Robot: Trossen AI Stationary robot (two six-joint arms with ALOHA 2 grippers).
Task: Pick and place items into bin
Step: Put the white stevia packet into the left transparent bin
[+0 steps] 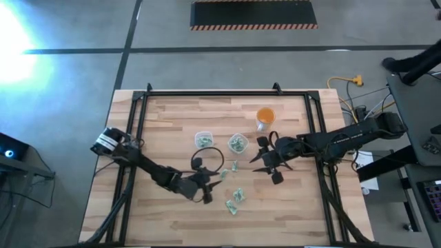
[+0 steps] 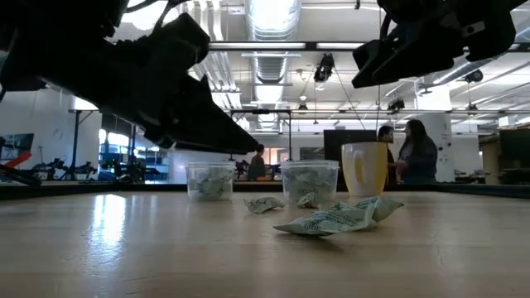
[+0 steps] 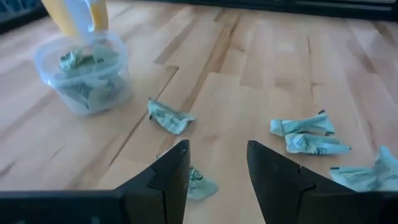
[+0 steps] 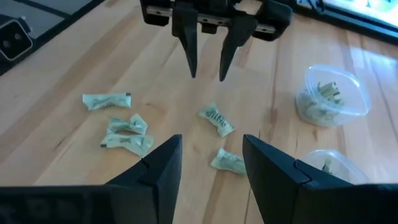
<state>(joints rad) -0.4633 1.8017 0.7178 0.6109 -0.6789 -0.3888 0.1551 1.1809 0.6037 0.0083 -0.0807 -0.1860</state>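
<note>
Several small pale green-and-white wrappers lie loose on the wooden table: two (image 1: 234, 166) between the grippers, more (image 1: 235, 200) nearer the near edge. The left wrist view shows one wrapper (image 3: 169, 116) ahead and a cluster (image 3: 309, 135) to the side. Two clear plastic cups (image 1: 203, 140) (image 1: 238, 142) stand upright and hold more wrappers. My left gripper (image 1: 215, 184) (image 3: 217, 168) is open, raised above the table, one wrapper (image 3: 200, 184) partly hidden under a finger. My right gripper (image 1: 256, 164) (image 4: 211, 155) is open, also raised, facing the left one over two wrappers (image 4: 216, 119) (image 4: 227, 162).
An orange cup (image 1: 265, 117) stands upright behind the clear cups, toward the far edge. A black frame (image 1: 213, 93) borders the table. In the low view, people (image 2: 414, 157) stand in the room beyond. Bare wood lies along the near edge.
</note>
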